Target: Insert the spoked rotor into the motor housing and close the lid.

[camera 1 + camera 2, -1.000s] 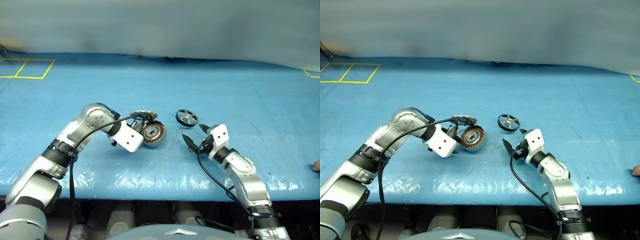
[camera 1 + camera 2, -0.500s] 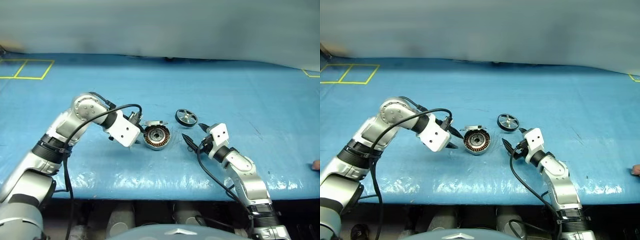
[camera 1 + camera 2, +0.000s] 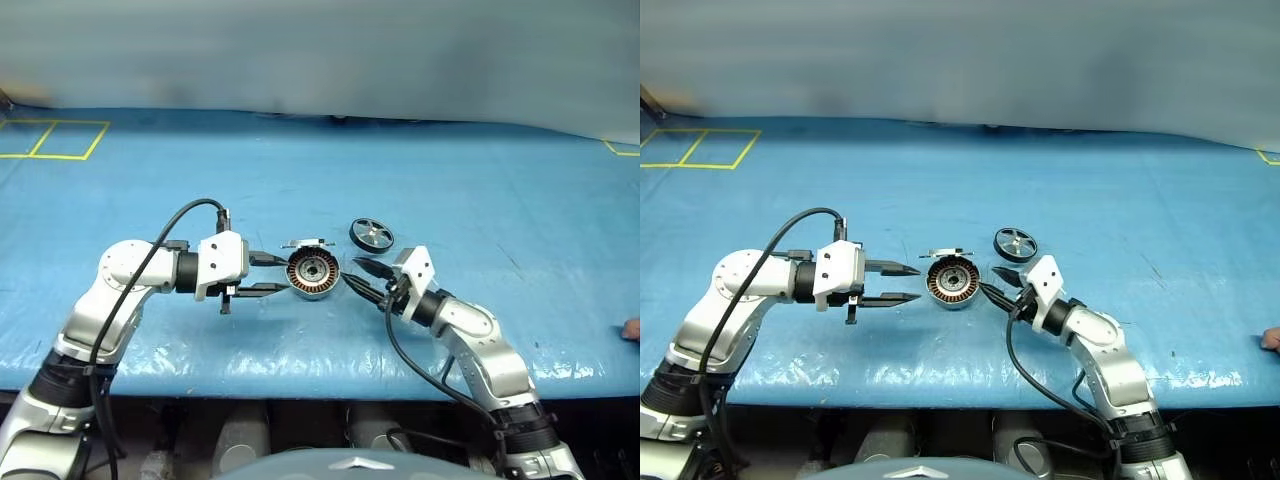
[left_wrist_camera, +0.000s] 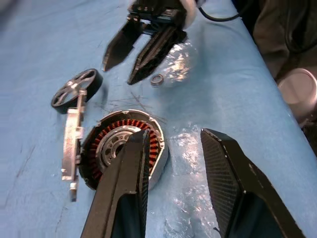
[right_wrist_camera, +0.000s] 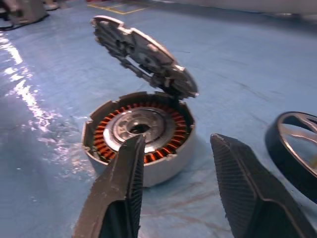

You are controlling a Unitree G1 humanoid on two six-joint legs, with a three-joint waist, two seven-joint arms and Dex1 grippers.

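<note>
On the blue desk, motor housing between both claws, lid hinged up at its far edge. Left claw partly open, empty. Right claw likewise, touching nothing. Spoked rotor just beyond.

We take this for a robotics lab or test workshop. The bench is covered wall to wall with a blue plastic sheet, wrinkled and shiny near the front edge. Yellow tape squares are marked on it at the far left, and another yellow corner at the far right. Loose motor parts lie on the sheet. A plain grey backdrop closes off the rear.
</note>
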